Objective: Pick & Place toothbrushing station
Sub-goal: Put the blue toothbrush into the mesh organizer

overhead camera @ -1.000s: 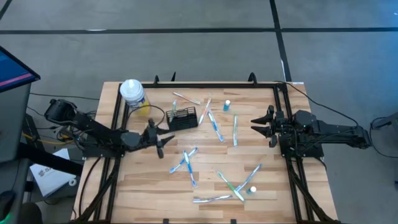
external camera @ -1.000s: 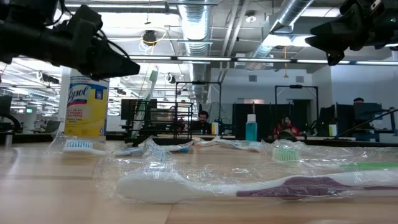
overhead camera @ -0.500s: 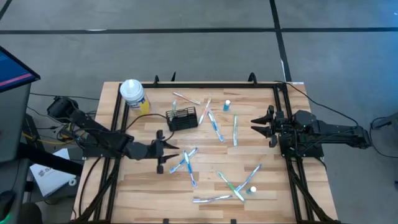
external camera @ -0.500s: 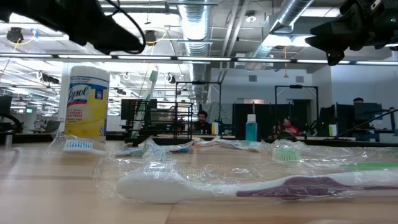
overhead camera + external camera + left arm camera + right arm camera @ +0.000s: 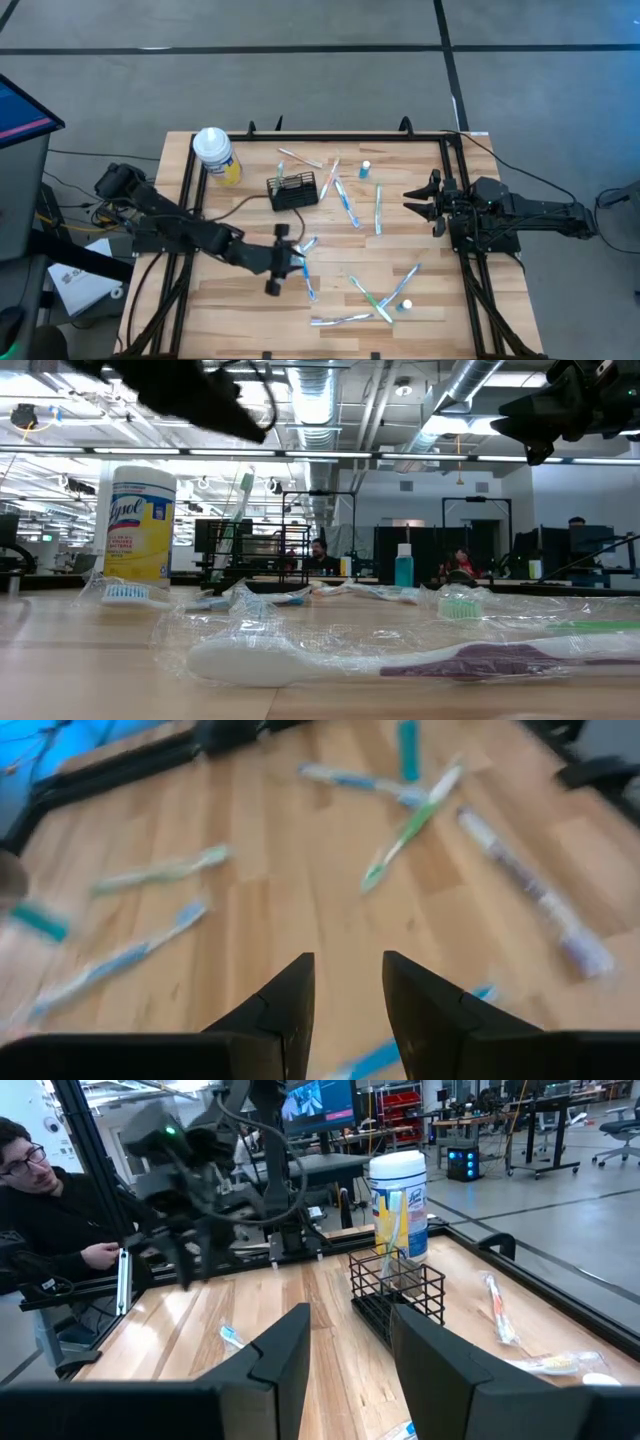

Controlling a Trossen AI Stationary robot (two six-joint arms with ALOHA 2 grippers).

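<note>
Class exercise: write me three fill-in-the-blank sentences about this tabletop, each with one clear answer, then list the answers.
1. The caddy is made of black wire ____.
2. The canister beside it has a ____ lid.
3. The left tool hangs over the toothbrushes, holding ____.
4. The right tool waits at the table's ____ edge.

Answers: mesh; white; nothing; right

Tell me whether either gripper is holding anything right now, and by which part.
Nothing is held. The left gripper hangs open and empty above scattered toothbrushes; the right gripper waits open at the table's right edge.
</note>
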